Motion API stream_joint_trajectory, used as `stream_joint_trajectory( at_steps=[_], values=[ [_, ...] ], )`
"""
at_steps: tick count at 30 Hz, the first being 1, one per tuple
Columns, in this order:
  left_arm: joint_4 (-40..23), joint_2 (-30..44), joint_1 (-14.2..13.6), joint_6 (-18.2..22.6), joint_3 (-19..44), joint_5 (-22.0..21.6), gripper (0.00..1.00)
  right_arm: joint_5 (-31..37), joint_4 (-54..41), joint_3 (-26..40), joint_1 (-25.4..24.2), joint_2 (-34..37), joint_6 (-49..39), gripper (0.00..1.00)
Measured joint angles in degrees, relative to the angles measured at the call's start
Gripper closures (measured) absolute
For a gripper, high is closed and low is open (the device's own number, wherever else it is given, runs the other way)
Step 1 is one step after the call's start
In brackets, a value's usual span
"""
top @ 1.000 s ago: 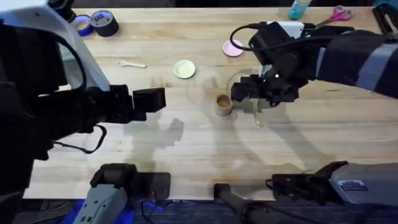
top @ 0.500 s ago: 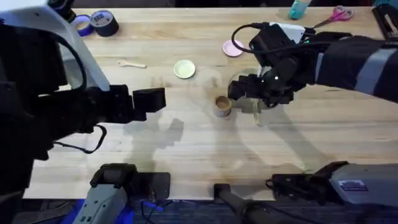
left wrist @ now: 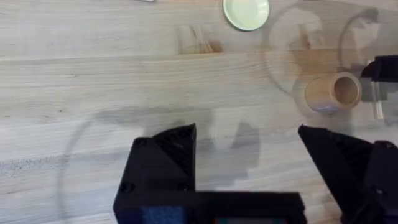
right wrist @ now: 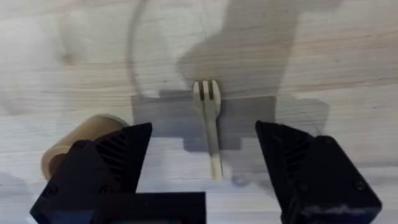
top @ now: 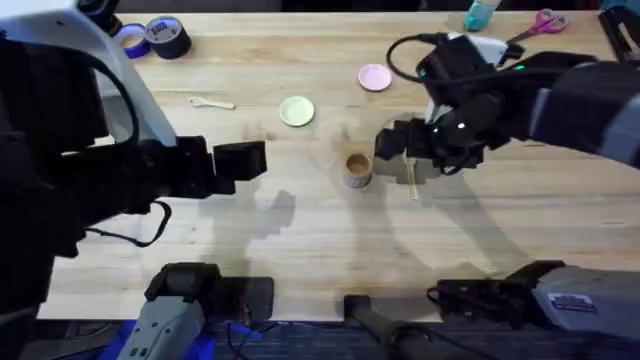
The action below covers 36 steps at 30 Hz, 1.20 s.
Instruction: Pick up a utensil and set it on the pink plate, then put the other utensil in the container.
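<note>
The wooden fork (right wrist: pixel 209 124) lies flat on the table, tines pointing away from the wrist. My right gripper (right wrist: pixel 204 137) hovers over it, open, with a finger on either side and not touching. From overhead, the fork's handle (top: pixel 412 183) sticks out below that right gripper (top: pixel 402 150). The brown container (top: pixel 358 169) stands just left of it. The pink plate (top: pixel 375 77) sits farther back, bare. The wooden spoon (top: pixel 210 101) lies at the back left. My left gripper (top: pixel 240 160) hangs open and holds nothing, left of the container (left wrist: pixel 333 92).
A pale yellow plate (top: pixel 297 111) lies between the spoon and the pink plate. Two tape rolls (top: pixel 165 36) sit at the back left corner. A teal bottle (top: pixel 480 12) and pink scissors (top: pixel 545 22) are at the back right.
The right arm has shifted slightly to the right, uncovering the whole pink plate. The fork still lies on the table. The left arm has not moved.
</note>
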Motion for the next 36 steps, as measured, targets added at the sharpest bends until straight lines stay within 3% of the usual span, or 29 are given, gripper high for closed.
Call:
stream_joint_trajectory(
  at_steps=[6, 26, 36],
  values=[
    [0.0, 0.0, 0.0, 0.0, 0.0, 0.0, 0.006, 0.0, -1.1, 0.0, -0.7, -2.8, -1.4, 0.005],
    [-0.2, 0.0, 0.0, 0.0, 0.0, 0.0, 0.007, 0.3, 1.7, -3.9, -2.1, 0.2, -2.4, 0.007],
    [-0.2, 0.0, 0.0, 0.0, 0.0, 0.0, 0.007, 1.8, 0.9, -2.3, -1.4, 2.8, -2.2, 0.098]
  ],
)
